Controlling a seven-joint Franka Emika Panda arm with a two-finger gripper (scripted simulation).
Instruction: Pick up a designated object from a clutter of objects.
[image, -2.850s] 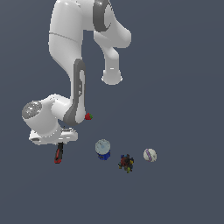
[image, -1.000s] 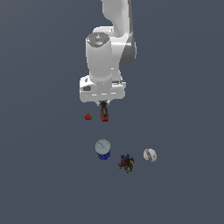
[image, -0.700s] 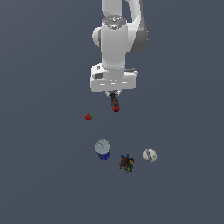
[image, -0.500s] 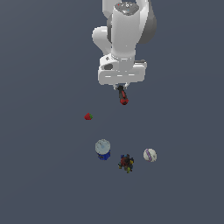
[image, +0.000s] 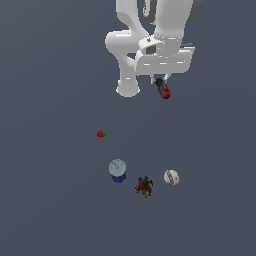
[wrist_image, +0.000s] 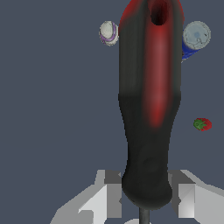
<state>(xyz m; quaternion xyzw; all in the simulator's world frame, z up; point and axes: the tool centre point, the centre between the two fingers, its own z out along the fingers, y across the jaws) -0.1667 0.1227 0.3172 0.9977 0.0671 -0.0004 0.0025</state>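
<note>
My gripper (image: 161, 80) is shut on the screwdriver (image: 163, 90), whose red-and-black handle hangs below the hand, high above the floor at the upper right of the exterior view. In the wrist view the handle (wrist_image: 149, 100) fills the middle, between my two grey fingers (wrist_image: 107, 194); its thin shaft is mostly hidden. Below lie the red strawberry (image: 101, 133), the pale round-topped blue-based container (image: 118, 170), the multicoloured dark lump (image: 144, 186) and the white ball with purple marks (image: 171, 177).
The wrist view also shows the ball (wrist_image: 108, 33), the container (wrist_image: 194, 38) and the strawberry (wrist_image: 202, 124) far below on the plain grey floor (image: 50, 200). The white arm links (image: 130, 55) stand at the top of the exterior view.
The arm has lifted the screwdriver off the floor and carried it up and toward the exterior view's right. The strawberry, container, lump and ball have not moved.
</note>
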